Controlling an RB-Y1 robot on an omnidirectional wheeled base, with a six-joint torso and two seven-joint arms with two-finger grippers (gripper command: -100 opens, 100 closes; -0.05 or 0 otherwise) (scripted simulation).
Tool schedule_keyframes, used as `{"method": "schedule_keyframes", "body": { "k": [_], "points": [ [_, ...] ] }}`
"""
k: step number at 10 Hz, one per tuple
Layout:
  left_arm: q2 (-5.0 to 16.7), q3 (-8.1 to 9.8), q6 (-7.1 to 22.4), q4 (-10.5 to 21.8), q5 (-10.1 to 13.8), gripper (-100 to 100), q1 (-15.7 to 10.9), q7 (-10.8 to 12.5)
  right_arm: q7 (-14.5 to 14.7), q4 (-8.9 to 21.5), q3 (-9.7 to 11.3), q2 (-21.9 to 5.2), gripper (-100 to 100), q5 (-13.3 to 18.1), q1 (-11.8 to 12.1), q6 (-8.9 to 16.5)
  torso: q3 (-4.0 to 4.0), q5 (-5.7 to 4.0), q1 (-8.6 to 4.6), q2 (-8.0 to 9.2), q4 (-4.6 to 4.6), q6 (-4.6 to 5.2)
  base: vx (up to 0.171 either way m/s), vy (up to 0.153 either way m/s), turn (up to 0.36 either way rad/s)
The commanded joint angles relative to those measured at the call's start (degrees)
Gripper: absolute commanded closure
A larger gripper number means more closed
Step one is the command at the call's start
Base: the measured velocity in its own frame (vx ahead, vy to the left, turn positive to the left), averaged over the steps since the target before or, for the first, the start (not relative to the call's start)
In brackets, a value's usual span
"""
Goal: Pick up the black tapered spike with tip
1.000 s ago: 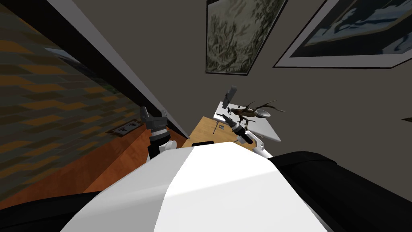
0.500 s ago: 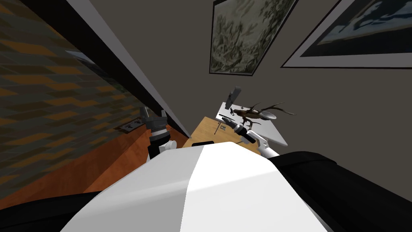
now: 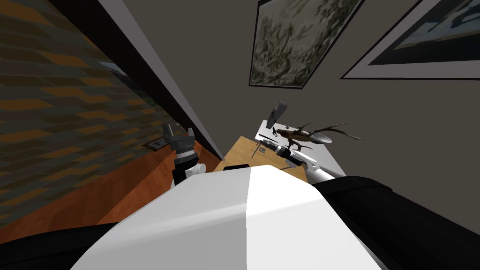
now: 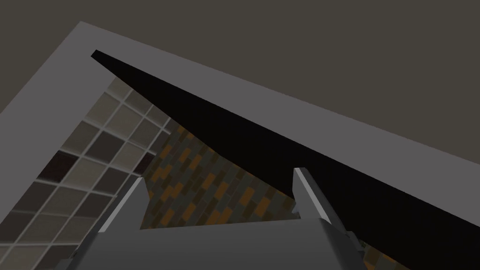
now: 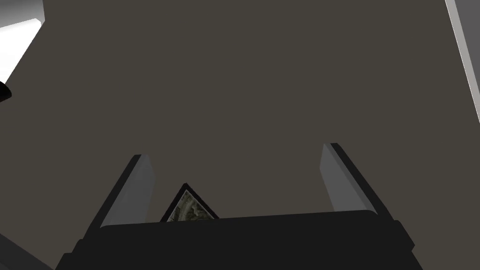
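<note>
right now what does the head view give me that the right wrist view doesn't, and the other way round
Head view: the wooden table with what looks like a thin dark spike lying on it, a brown antler-like piece just beyond, and the left gripper held up with its fingers apart.

Right wrist view: a close look at the right gripper, its fingers standing wide apart with nothing between them.

Both: the dark grey wall and a green-patterned framed picture; the wrist view catches just a corner of it, low between the fingers.
</note>
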Motion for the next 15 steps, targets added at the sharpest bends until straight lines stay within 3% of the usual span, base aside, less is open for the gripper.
{"method": "schedule_keyframes", "body": {
  "k": [1,2,3,4,12,14,15],
  "points": [
    [0.00,0.00,0.00,0.00,0.00,0,0.00,0.00,0.01,0.81,0.08,-1.86,-100,0.15,-0.11,-0.26,0.00,0.00,0.00,0.00,0.00,0.00,0.014,0.012,0.005],
    [0.00,0.00,0.00,0.00,0.00,0,0.00,0.00,0.23,3.39,0.89,-4.01,-100,1.50,-0.13,-0.50,0.03,-0.02,-0.07,0.05,0.01,0.01,0.037,0.034,0.178],
    [0.00,0.00,0.00,0.00,0.00,0,0.00,0.00,0.23,3.43,0.89,-5.53,-100,1.50,-0.13,-0.50,0.00,-0.01,-0.02,-0.01,0.00,-0.03,0.038,0.030,0.091],
    [0.00,0.00,0.00,0.00,0.00,0,0.00,0.00,0.44,5.75,1.72,-7.26,-100,2.88,-0.12,-0.76,-0.01,-0.01,-0.02,-0.01,0.00,0.01,0.046,0.049,0.171],
    [0.00,0.01,0.00,0.00,0.00,0,0.01,0.00,1.10,14.96,5.53,-21.20,-100,8.44,0.49,-2.08,-0.05,-0.01,-0.06,-0.09,-0.02,0.02,0.049,0.025,0.129],
    [0.00,0.01,0.00,0.00,0.00,0,0.01,0.00,1.21,17.70,6.63,-24.02,-100,9.80,0.84,-2.49,-0.05,-0.02,-0.04,-0.08,-0.02,0.03,0.065,0.021,0.121],
    [0.00,0.00,0.00,0.00,0.00,0,0.00,0.00,1.21,17.70,6.63,-24.59,-100,9.80,0.84,-2.49,-0.08,-0.01,-0.02,-0.14,-0.03,-0.01,0.063,0.015,0.090]
  ]
}}
